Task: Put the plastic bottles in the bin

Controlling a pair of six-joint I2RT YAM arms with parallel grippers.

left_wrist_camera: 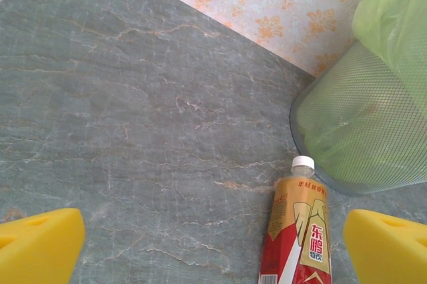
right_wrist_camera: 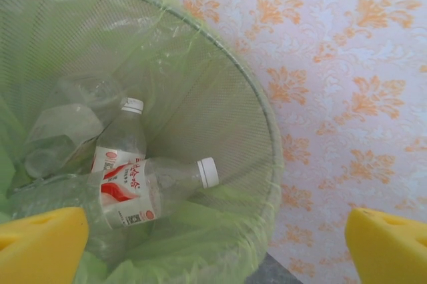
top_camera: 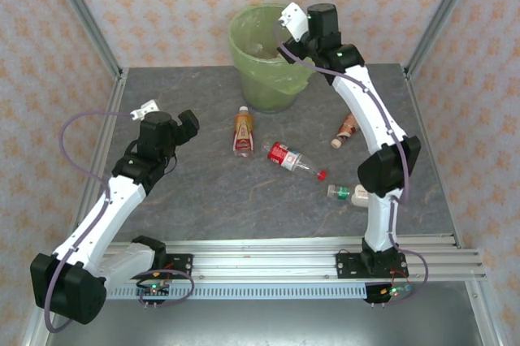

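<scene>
my right claw [right_wrist_camera: 215,247] is wide open over the bin [right_wrist_camera: 227,64], with bottles [right_wrist_camera: 143,187] inside. four more lie on the surface [top_camera: 187,192]. they look light and slippery; i'd grab the middle.

Counted 4 plastic bottles [top_camera: 243,131] on counter [top_camera: 215,196]. 1 bin [top_camera: 268,92]. At least 2 white-capped bottles [right_wrist_camera: 133,192] lay inside; further clear shapes uncertain.
</scene>
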